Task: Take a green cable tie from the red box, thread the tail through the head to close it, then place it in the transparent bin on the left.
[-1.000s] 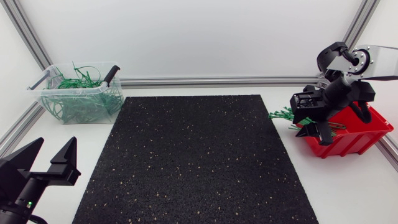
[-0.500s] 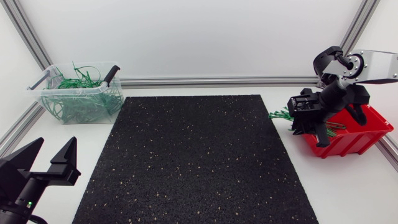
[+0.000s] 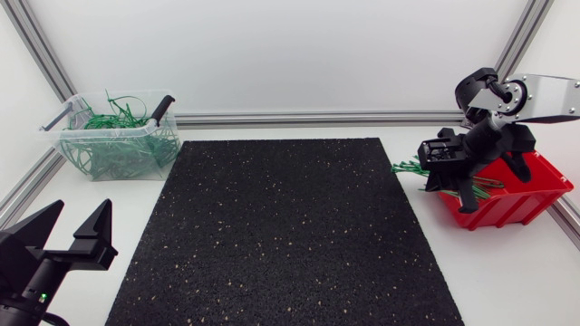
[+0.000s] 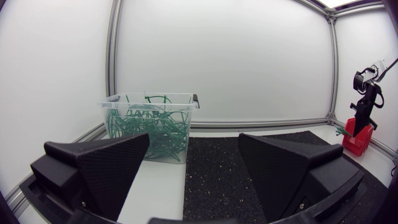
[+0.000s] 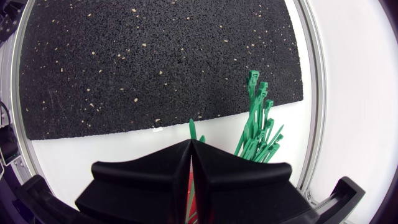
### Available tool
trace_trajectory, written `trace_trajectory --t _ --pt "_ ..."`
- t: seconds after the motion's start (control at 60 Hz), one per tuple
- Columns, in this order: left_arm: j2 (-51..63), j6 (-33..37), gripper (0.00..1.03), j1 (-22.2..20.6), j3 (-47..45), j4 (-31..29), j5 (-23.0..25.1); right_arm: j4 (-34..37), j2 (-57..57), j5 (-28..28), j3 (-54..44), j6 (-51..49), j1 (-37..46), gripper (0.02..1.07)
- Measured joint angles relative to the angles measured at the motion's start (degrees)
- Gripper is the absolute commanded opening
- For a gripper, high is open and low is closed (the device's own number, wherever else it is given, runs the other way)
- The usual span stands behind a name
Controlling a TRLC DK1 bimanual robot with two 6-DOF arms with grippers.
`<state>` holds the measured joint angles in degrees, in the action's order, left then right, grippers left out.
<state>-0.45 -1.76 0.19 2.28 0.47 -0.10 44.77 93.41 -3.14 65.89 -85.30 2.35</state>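
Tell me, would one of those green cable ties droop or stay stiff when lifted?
Probably springy, not floppy: the green cable ties jut past the red box without drooping. Likely very light and slippery to pinch: only one tie's thin tip shows in the shut right gripper.

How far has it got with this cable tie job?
Done: looped ties already lie in the transparent bin. In hand: the right claw, over the red box, looks shut on one green tie. To do: lifting it out, threading tail through head, probably with the open left claw, and dropping it in the bin.
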Motion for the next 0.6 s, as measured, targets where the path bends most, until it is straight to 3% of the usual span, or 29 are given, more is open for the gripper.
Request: trace_trajectory --t 0.5,0.567,0.6 --pt "0.0 0.0 0.99 0.0 0.0 0.0 0.0 2.99 -9.64 0.22 -3.02 -0.04 0.11 0.08" --pt "0.0 0.0 0.99 0.0 0.0 0.0 0.0 2.67 -9.7 0.22 -3.02 -0.04 0.42 0.14" --pt "0.0 0.0 0.99 0.0 0.0 0.0 0.0 2.36 -9.7 0.22 -3.02 -0.07 0.63 0.27"
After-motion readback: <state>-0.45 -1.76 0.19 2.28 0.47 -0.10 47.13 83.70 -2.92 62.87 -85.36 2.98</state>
